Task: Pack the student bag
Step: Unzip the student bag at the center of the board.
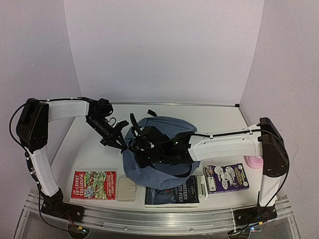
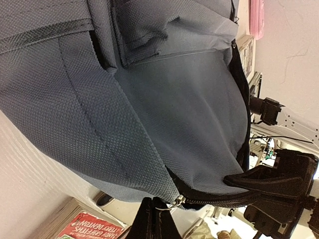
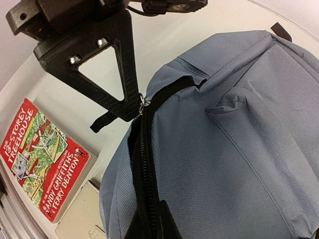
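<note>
Nearest to the top cam, along the front edge of the desk (image 1: 79, 149), lay a row of things. From left to right: a red book (image 1: 93, 185) w/ "13-Storey Treehouse" on the cover, a small beige flat item (image 1: 126, 191) just beside it, a dark book (image 1: 172, 191), then a purple book (image 1: 227, 178). A pink case (image 1: 255, 162) sat behind the purple book, near the right arm.

The student bag (image 1: 159, 174) was in the middle of the desk, just behind the dark book. Both arms reached to its far-left part. Its black straps (image 1: 133, 121) lay on the far side.

The left fingers (image 3: 130, 107) were closed together on the black pull tab (image 3: 102, 122) at the end of the zipper (image 3: 144, 164). The metal slider (image 3: 142, 102) was right at the fingertip.

The right fingers (image 2: 239, 180) were almost together, w/ the tip against the black zipper edge of the bag. Whether they pinched the fabric or only touched it, I couldn't tell.
</note>
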Tool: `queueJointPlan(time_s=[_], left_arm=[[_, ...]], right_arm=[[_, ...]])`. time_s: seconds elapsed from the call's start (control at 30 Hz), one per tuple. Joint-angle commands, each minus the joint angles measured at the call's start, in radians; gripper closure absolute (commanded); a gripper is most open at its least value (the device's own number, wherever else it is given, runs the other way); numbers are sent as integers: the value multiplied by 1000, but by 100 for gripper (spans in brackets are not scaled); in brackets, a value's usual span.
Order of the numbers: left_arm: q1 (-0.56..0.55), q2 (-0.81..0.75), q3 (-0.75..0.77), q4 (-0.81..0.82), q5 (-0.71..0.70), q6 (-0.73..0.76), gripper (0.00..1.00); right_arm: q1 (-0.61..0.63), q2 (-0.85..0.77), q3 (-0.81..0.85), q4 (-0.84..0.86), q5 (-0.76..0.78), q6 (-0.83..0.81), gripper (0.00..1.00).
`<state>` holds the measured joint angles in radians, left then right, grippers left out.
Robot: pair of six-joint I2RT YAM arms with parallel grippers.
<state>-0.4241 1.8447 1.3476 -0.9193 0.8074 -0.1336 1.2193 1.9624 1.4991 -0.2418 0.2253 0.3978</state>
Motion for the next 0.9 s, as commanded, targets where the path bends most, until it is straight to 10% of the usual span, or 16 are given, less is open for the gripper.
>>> queueJointPlan(time_s=[0.0,0.17,0.47,0.87], left_arm=[[91,-74,-24,190,-92,-73,99],[90,-162,-110,276,-60,-181,99],[63,-194,-262,393,-41,-251,98],[15,-195,-363,549,-38,-346,98]], right_arm=[[59,-157,0,-84,97,91,54],[39,-255,-74,-125,248,302,15],[-168,-427,-405,-148,147,574,3],[-269,-379,-610,110,-104,512,8]])
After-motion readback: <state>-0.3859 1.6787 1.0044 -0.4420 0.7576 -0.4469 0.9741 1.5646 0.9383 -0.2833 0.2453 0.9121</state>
